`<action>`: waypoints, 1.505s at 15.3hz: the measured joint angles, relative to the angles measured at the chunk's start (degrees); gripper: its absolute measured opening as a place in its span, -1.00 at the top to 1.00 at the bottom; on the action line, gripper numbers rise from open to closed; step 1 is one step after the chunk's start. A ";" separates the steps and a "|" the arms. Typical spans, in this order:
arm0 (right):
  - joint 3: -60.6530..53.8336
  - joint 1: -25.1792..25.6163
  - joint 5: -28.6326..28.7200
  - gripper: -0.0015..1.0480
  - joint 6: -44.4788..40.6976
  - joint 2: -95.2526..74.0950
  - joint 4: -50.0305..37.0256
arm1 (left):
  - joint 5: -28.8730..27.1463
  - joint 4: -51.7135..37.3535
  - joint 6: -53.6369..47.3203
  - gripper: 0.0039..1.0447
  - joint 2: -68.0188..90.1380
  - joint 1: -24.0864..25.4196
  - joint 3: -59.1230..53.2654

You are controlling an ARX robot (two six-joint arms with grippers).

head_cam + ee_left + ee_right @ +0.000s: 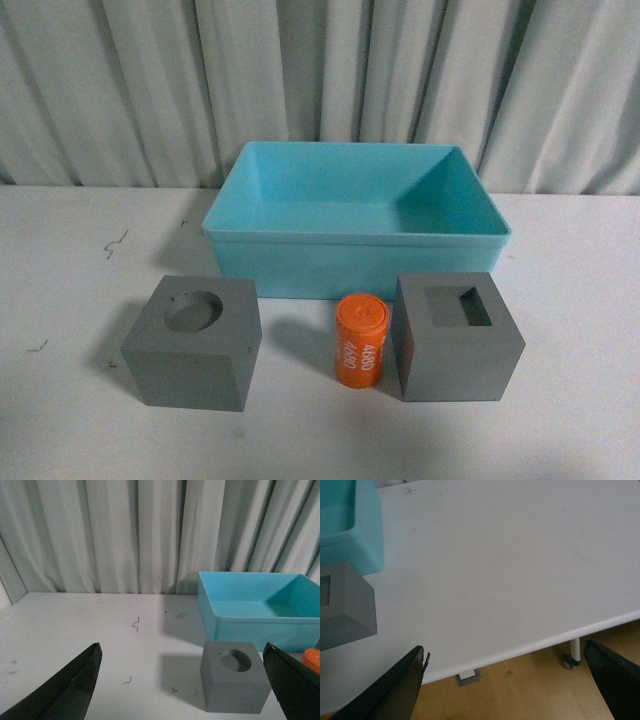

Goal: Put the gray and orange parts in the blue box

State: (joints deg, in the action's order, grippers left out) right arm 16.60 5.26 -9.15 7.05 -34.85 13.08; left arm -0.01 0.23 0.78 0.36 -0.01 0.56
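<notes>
The round-hole cube (192, 342), orange cylinder (360, 338) and square-hole cube (455, 338) are standing in a row, walling off the front of the blue box (350, 265). A wider gap is lying left of the cylinder, and open table (70, 300) is flanking both cubes.

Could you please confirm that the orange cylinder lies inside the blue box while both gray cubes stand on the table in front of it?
Not quite. The front view shows the orange cylinder standing on the table, between the round-hole cube and the square-hole cube, in front of the blue box.
</notes>
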 joint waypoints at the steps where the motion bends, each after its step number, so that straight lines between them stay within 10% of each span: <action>1: 1.75 2.62 4.96 -0.87 -3.04 -5.01 -2.95 | -0.02 0.00 0.02 -0.88 0.00 0.00 0.00; 6: 9.27 1.68 18.56 -0.87 -8.61 -25.03 -13.38 | -0.02 0.00 0.02 -0.88 0.00 0.00 0.00; 15: 15.93 -7.50 20.63 -0.87 3.37 -54.58 -32.59 | -0.02 0.00 0.02 -0.88 0.00 0.00 0.00; 23: 27.39 -14.43 19.47 -0.87 3.08 -67.28 -27.34 | -0.02 -0.02 0.02 -0.88 0.00 0.00 0.00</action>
State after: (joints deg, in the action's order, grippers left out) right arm 43.99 -9.17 10.33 10.13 -102.13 -14.26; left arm -0.03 0.21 0.80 0.36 -0.01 0.56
